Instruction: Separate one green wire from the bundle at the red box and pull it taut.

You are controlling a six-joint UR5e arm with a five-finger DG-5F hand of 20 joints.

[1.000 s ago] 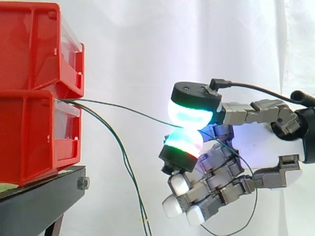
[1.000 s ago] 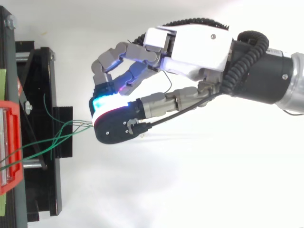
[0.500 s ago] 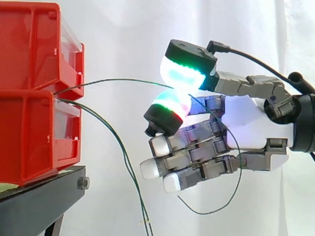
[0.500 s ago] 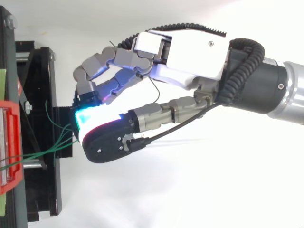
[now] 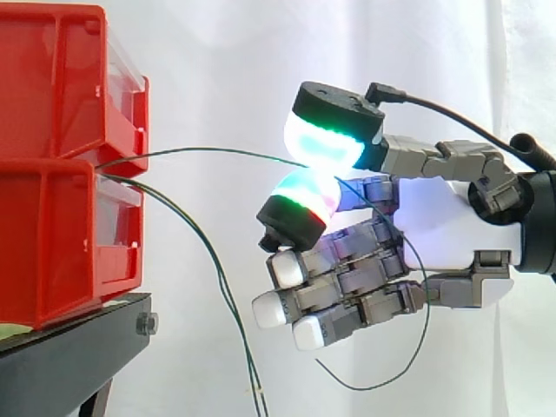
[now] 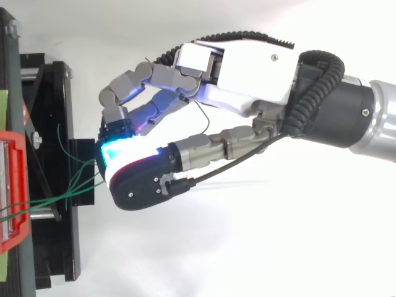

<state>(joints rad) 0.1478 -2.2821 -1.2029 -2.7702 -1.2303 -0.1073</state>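
Pinching 1 green wire [image 5: 208, 150] between the glowing fingertips: upper pad [image 5: 323, 139] lit cyan-green, lower pad [image 5: 304, 193] green over red. The 2 pads meet on the wire with no gap showing in the side view. The hand [image 5: 443, 230] comes in from the right, fingers pointing at the bins. Its other fingers are curled in below the pinch, white-tipped and holding nothing.

Wire path, side view: it leaves the seam between the 2 stacked red bins [image 5: 52, 174], rises in a shallow bow and drops slightly into the pinch. It is bowed, not a straight line. The pinch sits well apart from the bin fronts, at about the height of that seam. Past the pinch the wire crosses in front of the palm and hangs as a slack loop [image 5: 373, 385] under the hand.

The other strands [image 5: 219, 276] leave the same seam just below it, curve down and run off the bottom edge, clear of the hand.

Top view: hand [image 6: 247, 68] enters from the right, pads over the edge of the black stand [image 6: 52, 99]. The bundle [image 6: 74, 185] fans out from the bin edge [image 6: 12, 185] across the stand toward the pads. Can't tell there which strand is the pinched one.

A white curtain [image 5: 261, 52] hangs behind the work.
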